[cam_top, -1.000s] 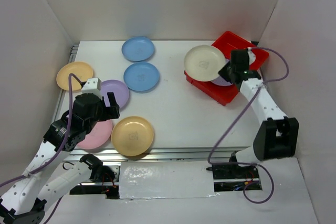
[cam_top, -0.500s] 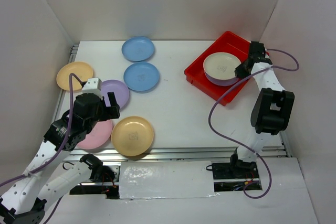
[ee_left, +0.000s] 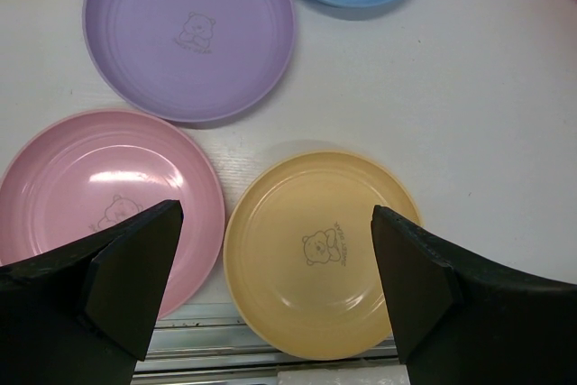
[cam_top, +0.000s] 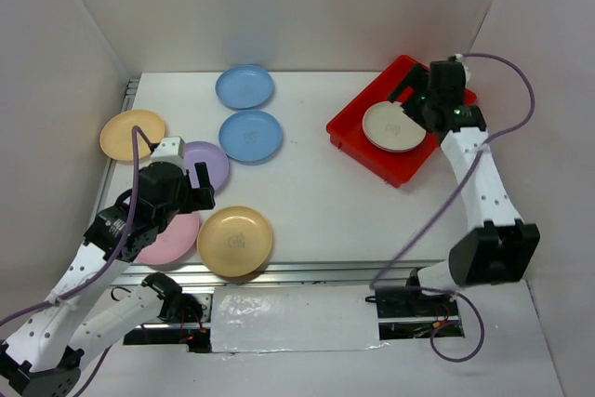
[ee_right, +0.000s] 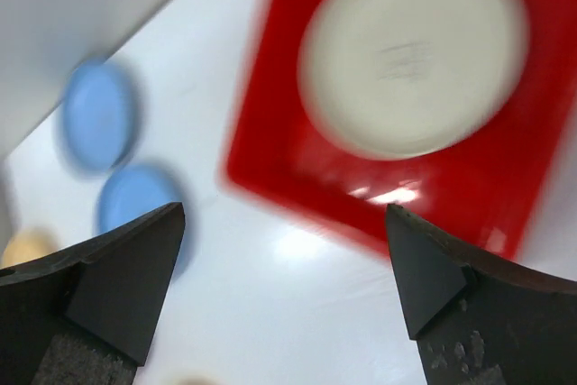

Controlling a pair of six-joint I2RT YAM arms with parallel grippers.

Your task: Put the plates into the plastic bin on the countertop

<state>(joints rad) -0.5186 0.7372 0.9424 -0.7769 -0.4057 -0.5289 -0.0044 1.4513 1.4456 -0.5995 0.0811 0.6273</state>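
A cream plate [cam_top: 393,126] lies inside the red plastic bin [cam_top: 390,163] at the back right of the countertop [cam_top: 316,183]. My right gripper [cam_top: 412,107] hangs open well above it, holding nothing. The blurred right wrist view shows that cream plate [ee_right: 413,51] in the bin [ee_right: 297,132], beyond the open right gripper [ee_right: 284,277]. My left gripper [cam_top: 200,188] stands open above a yellow plate [ee_left: 320,250], with a pink plate [ee_left: 99,196] and a lilac plate [ee_left: 189,33] beside it. The left gripper [ee_left: 275,286] is empty.
Two blue plates [cam_top: 244,86] [cam_top: 251,136] lie at the back middle. Another yellow plate [cam_top: 132,134] sits at the far left by the wall. White walls enclose the countertop, and a metal rail [cam_top: 307,271] runs along its near edge.
My right gripper went from shut to open and let go of the cream plate, which now lies flat in the bin. The left arm shifted only slightly.
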